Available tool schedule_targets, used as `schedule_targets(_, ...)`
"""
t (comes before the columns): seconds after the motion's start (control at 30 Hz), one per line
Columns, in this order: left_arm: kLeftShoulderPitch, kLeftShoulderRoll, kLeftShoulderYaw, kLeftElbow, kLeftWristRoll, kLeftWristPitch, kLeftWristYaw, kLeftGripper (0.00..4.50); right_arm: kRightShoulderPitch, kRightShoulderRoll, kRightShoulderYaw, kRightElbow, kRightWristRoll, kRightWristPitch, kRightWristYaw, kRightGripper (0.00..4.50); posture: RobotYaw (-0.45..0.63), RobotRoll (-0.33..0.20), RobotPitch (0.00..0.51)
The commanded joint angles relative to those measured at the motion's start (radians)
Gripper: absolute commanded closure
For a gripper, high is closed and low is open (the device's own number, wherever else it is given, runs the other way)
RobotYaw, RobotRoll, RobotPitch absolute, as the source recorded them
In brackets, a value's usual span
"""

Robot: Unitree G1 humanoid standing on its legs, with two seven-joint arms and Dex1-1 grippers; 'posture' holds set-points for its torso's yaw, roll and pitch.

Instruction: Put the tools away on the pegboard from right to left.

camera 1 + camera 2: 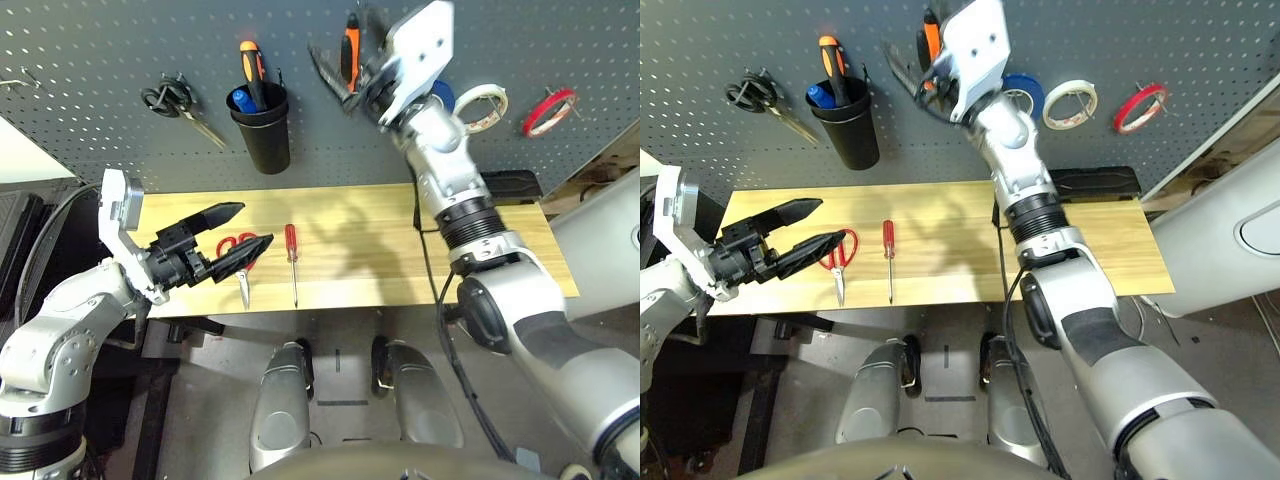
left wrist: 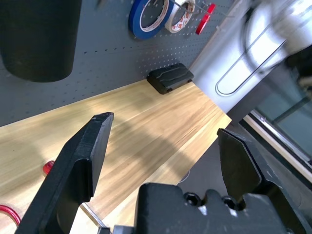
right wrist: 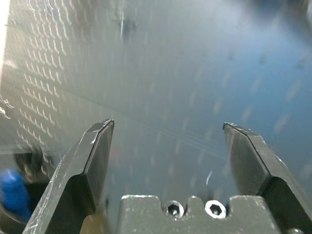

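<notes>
The orange-handled pliers [image 1: 349, 58] hang on the pegboard [image 1: 90, 50], and my right gripper [image 3: 168, 126] is raised just beside them. It is open and faces the board with nothing between its fingers. The thin red tape ring [image 1: 548, 111] hangs at the far right of the board. On the wooden table [image 1: 400, 255] lie the red-handled scissors [image 1: 238, 256] and the slim red-handled screwdriver [image 1: 291, 258], side by side. My left gripper [image 1: 255, 225] hovers open and empty over the scissors at the table's left end.
Black-handled scissors [image 1: 176, 101] hang at the board's left. A black cup [image 1: 263, 128] holds an orange-handled screwdriver. A blue tape roll [image 1: 1024, 92] and a white tape roll [image 1: 481, 105] hang left of the red ring. A black box [image 1: 510, 184] sits at the table's back right.
</notes>
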State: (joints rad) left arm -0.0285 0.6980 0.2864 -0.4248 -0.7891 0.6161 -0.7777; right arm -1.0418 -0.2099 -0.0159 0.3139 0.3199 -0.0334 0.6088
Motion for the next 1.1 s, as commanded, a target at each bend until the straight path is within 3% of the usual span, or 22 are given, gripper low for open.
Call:
schedule_targets(0.03, -0.007, -0.008, -0.049, 0.033, 0.061, -0.008, 0.022, 0.0, 0.072, -0.15, 0.012, -0.186, 0.13, 0.295, 0.179, 0.03, -0.02, 0.0, 0.149)
schedule_targets(0.2, -0.04, -0.06, -0.114, 0.076, 0.135, -0.009, 0.099, 0.0, 0.216, -0.346, 0.059, -0.345, 0.158, 0.51, 0.302, 0.03, -0.05, 0.0, 0.121)
schedule_targets(0.33, -0.066, -0.095, -0.176, 0.123, 0.219, -0.003, 0.159, 0.0, 0.346, -0.424, 0.121, -0.456, 0.145, 0.558, 0.373, 0.03, -0.06, 0.0, 0.104)
schedule_targets(0.4, -0.094, -0.098, -0.241, 0.183, 0.322, 0.006, 0.221, 0.0, 0.414, -0.438, 0.159, -0.49, 0.118, 0.541, 0.392, 0.03, -0.07, 0.0, 0.096)
schedule_targets(0.63, -0.18, -0.187, -0.353, 0.356, 0.475, 0.008, 0.32, 0.0, 0.548, -0.459, 0.23, -0.491, 0.048, 0.486, 0.449, 0.03, -0.07, 0.0, 0.079)
schedule_targets(1.1, -0.358, -0.42, -0.397, 0.697, 0.616, 0.01, 0.446, 0.0, 0.698, -0.499, 0.254, -0.42, -0.076, 0.31, 0.523, 0.03, -0.1, 0.0, 0.093)
